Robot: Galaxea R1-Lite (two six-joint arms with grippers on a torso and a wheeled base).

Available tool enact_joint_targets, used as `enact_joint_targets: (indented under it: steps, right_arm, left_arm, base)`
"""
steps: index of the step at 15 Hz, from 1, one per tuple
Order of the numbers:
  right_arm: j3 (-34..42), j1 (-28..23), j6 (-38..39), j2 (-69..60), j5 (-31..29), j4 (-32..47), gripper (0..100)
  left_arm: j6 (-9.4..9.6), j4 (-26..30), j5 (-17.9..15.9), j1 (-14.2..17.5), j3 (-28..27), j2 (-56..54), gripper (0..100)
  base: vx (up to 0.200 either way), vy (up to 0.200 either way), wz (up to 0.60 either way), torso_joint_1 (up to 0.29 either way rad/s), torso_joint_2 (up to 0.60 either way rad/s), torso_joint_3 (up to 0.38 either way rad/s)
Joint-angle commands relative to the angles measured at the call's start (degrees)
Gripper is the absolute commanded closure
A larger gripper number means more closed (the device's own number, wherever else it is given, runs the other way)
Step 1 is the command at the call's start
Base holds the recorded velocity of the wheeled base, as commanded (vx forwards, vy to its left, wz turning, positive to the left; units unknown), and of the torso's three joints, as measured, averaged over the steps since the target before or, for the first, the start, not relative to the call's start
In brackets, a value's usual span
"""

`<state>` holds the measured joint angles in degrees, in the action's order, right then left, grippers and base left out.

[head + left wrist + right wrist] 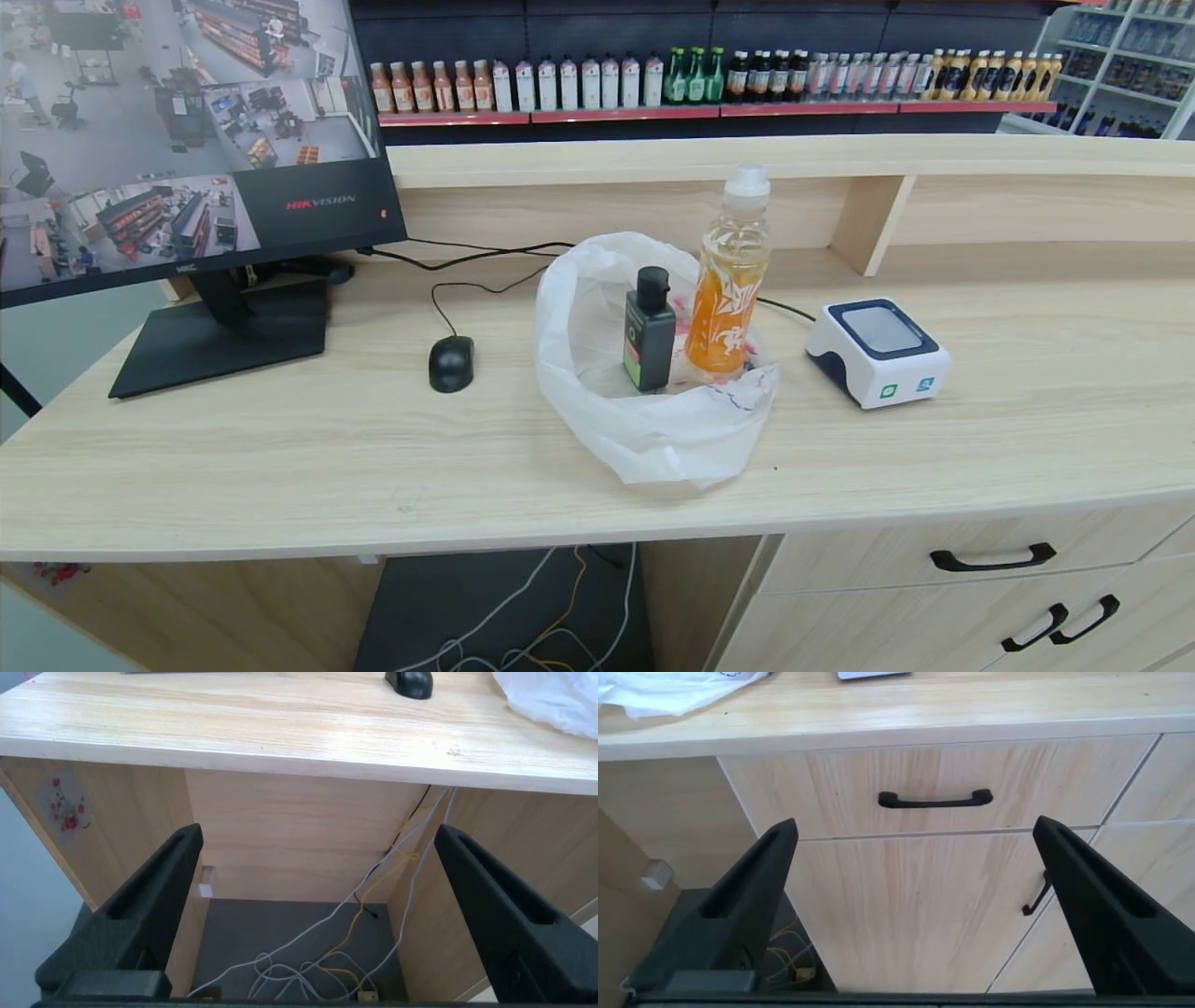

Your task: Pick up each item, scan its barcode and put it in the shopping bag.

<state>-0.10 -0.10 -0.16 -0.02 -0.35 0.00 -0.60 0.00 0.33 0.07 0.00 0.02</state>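
**Both items bagged, grippers open and empty**

The bag (653, 439) sits mid-counter (280, 467), holding a dark bottle (648, 331) and an orange drink (728, 280), both upright. The scanner (878, 350) stands near its right. The left gripper (318, 840) and right gripper (915, 831) hover just off the counter's front edge, jaws spread wide and empty, well apart from the bag.

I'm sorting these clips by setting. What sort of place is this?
Most likely a shop checkout: a barcode scanner sits on the wooden counter beside a plastic shopping bag, and shelves of bottled drinks line the wall behind.
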Motion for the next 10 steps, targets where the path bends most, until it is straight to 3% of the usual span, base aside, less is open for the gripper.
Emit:
enact_joint_targets:
  steps: [1,10]
  right_arm:
    - [0.0,0.0,0.0,0.0,0.0,0.0,0]
    - [0.0,0.0,0.0,0.0,0.0,0.0,0]
  left_arm:
    - [-0.02,0.0,0.0,0.0,0.0,0.0,0]
    - [-0.02,0.0,0.0,-0.1,0.0,0.0,0]
  base:
    - [0.000,0.000,0.00,0.000,0.00,0.000]
    - [0.000,0.000,0.00,0.000,0.00,0.000]
